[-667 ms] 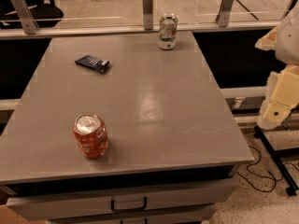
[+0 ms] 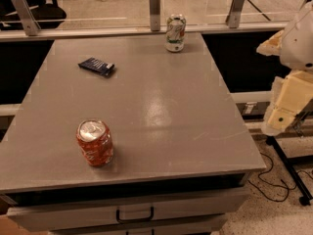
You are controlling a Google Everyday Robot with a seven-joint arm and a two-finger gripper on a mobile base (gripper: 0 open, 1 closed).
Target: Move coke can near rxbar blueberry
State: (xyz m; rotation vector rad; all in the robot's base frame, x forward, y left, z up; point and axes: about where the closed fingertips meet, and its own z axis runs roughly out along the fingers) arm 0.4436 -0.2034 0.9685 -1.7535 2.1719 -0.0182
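The coke can (image 2: 94, 143) is red-orange with a silver top and a dented side. It stands upright near the front left of the grey table (image 2: 161, 106). The rxbar blueberry (image 2: 97, 66) is a flat dark navy wrapper lying at the back left, well behind the can. My gripper (image 2: 282, 109) is the cream-coloured end of the white arm hanging off the table's right edge. It is far from both the can and the bar and holds nothing that shows.
A white-and-green can (image 2: 175, 33) stands upright at the back edge, right of centre. A low railing with metal posts (image 2: 154, 1) runs behind the table. A drawer with a handle (image 2: 134, 214) is under the front edge. Cables and a stand leg (image 2: 288, 175) lie on the floor at the right.
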